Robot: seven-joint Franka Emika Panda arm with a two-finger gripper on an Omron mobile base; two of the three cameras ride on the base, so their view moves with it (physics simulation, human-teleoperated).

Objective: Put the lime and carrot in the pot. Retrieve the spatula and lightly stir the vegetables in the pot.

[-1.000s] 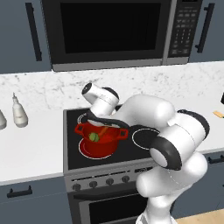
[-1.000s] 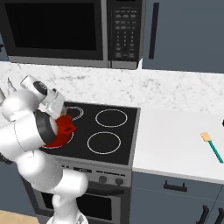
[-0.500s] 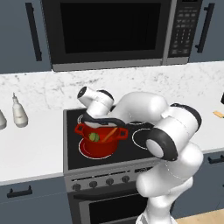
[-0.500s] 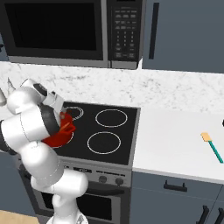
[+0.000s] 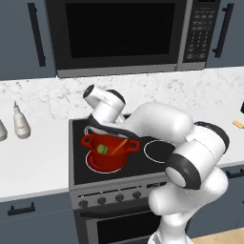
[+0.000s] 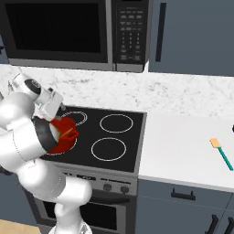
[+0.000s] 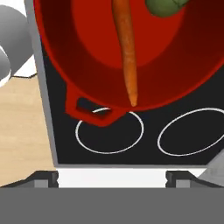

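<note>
Leftmost, in the left base view, a pale bottle (image 5: 20, 125) stands on the white counter (image 5: 33, 167), well apart from the black stovetop (image 5: 143, 164). On the stove's front left ring sits the red pot (image 5: 108, 157), with the yellow-green lime (image 5: 102, 149) inside it and the carrot (image 5: 119, 145) beside the lime, leaning tip-up against the pot's inner wall. The gripper (image 5: 102, 131) hangs just above the pot's far rim, its fingers spread wide and holding nothing; in the hand view the two dark fingertips (image 7: 43, 178) stand far apart at the bottom, with the carrot (image 7: 126, 52) lying loose in the pot (image 7: 65, 43) and the lime (image 7: 166, 6) at the top edge. In the right base view the pot (image 6: 64, 135) shows partly behind the arm, the carrot (image 6: 68, 133) slanting across its mouth. Farther right, on the white counter (image 6: 183, 151), the spatula (image 6: 221, 151) with a teal handle and yellow blade lies flat, well apart from the stove.
</note>
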